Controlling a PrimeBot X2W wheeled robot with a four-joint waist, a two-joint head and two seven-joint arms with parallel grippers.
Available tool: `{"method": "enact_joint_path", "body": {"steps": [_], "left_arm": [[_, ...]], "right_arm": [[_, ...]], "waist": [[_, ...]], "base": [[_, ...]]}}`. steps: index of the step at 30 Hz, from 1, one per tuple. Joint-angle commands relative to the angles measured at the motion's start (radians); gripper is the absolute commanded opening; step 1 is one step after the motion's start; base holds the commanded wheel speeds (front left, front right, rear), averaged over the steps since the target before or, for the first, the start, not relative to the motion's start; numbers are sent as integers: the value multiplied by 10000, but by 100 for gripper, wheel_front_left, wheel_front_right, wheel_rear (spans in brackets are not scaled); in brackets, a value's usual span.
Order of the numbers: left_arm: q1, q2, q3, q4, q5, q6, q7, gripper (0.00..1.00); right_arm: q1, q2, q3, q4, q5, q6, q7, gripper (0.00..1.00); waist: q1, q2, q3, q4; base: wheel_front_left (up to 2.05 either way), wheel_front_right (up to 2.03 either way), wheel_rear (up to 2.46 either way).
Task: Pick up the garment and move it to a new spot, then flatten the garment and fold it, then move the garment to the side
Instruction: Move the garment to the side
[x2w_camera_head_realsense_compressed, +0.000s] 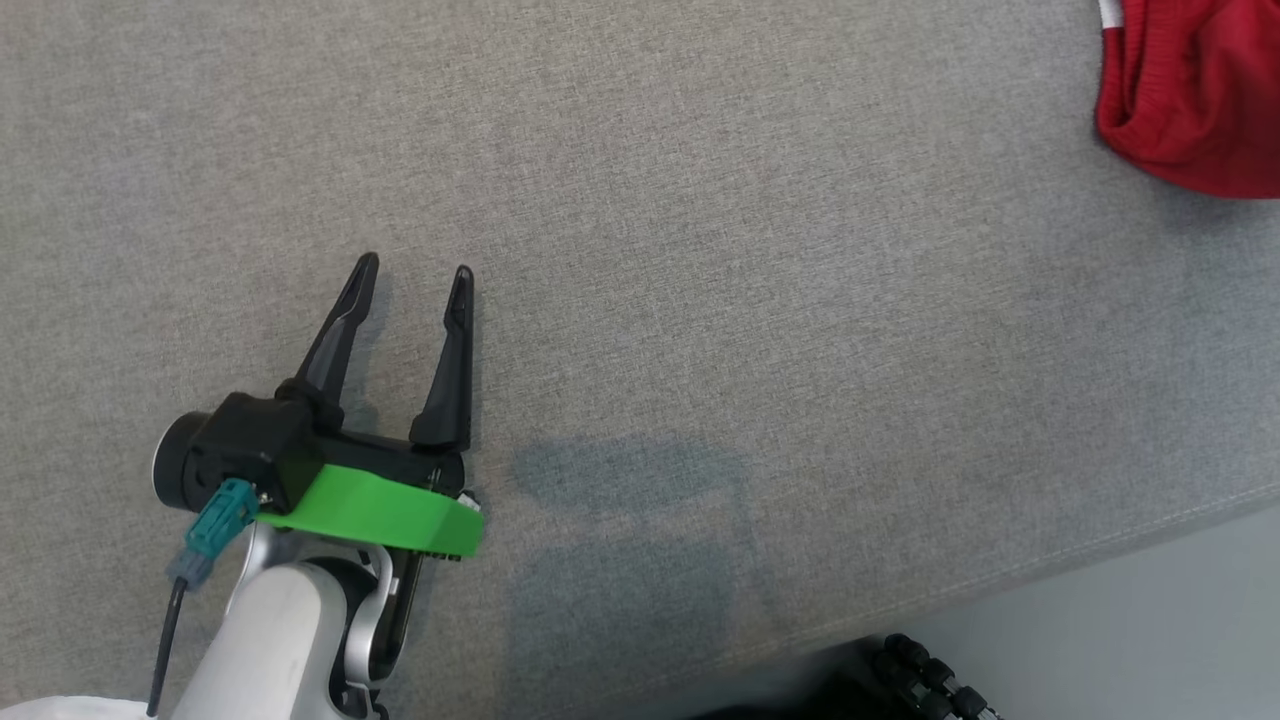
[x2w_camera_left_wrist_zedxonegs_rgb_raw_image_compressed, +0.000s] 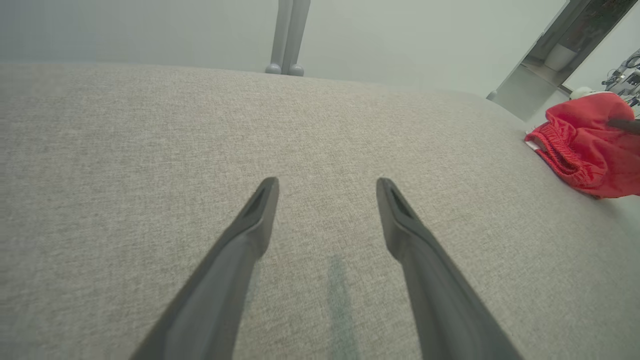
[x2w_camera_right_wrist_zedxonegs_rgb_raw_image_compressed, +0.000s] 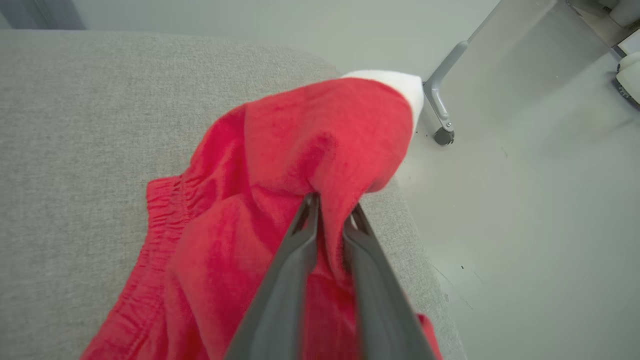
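- A grey woven fabric surface (x2w_camera_head_realsense_compressed: 700, 250) spreads across the head view, evenly lit, with a soft shadow (x2w_camera_head_realsense_compressed: 630, 520) near 6 o'clock.
- Its stitched edge (x2w_camera_head_realsense_compressed: 1100, 545) runs towards 4 o'clock, with pale smooth floor (x2w_camera_head_realsense_compressed: 1150, 620) beyond.
- In the right wrist view a grey metal leg with a caster (x2w_camera_right_wrist_zedxonegs_rgb_raw_image_compressed: 440, 100) stands on the floor at 1 o'clock.
- In the left wrist view twin grey posts (x2w_camera_left_wrist_zedxonegs_rgb_raw_image_compressed: 289, 35) rise at 12 o'clock against a pale wall (x2w_camera_left_wrist_zedxonegs_rgb_raw_image_compressed: 150, 30), and a dark panel (x2w_camera_left_wrist_zedxonegs_rgb_raw_image_compressed: 560, 50) is at 2 o'clock.

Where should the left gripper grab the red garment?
Probably the gathered elastic waistband, coming from the table's middle: that edge lies flat and faces the open left gripper, while the right gripper pinches the garment by a raised fold.
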Motion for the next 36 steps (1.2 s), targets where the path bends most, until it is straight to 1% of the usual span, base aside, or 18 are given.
{"method": "enact_joint_path", "body": {"steps": [1,3,7,11,15,21,28,33,36], "left_arm": [[20,91,24,-75,46,55,24,100],[59,93,-3,-114,51,83,25,100],[110,89,-69,-163,49,105,56,100],[141,100,-112,-184,7,116,54,100],[158,98,-130,-131,-55,124,19,100],[193,82,-121,-37,-136,141,-43,100],[220,-6,-32,258,-333,128,-265,100],[210,-127,120,651,-580,133,-518,100],[257,-159,302,886,-732,217,-687,100]], "right_arm": [[-124,39,-35,161,-178,-1,-117,100],[-45,27,-128,317,-329,-3,-124,100],[174,-197,-375,444,-712,-3,3,100],[465,-571,-777,457,-1131,-3,169,100],[756,-590,-1279,448,-1603,-3,126,100],[832,-291,-1792,452,-2278,-3,-171,100],[454,347,-1837,288,-2819,-3,-643,100],[646,689,-1690,-531,-2816,-3,-793,100],[971,827,-1695,-1392,-2703,-3,-820,100]], "waist": [[-1,-1,62,58],[-1,-1,58,58],[-1,-1,46,36],[-1,-1,30,12],[-1,-1,-38,3],[-1,-1,-284,4],[-1,-1,-936,61],[-1,-1,-1639,209],[-1,-1,-2071,298]], "base": [[0,0,0],[0,0,0],[0,0,0],[0,0,0],[0,0,0],[0,0,0],[0,0,0],[0,0,0],[0,0,0]]}}
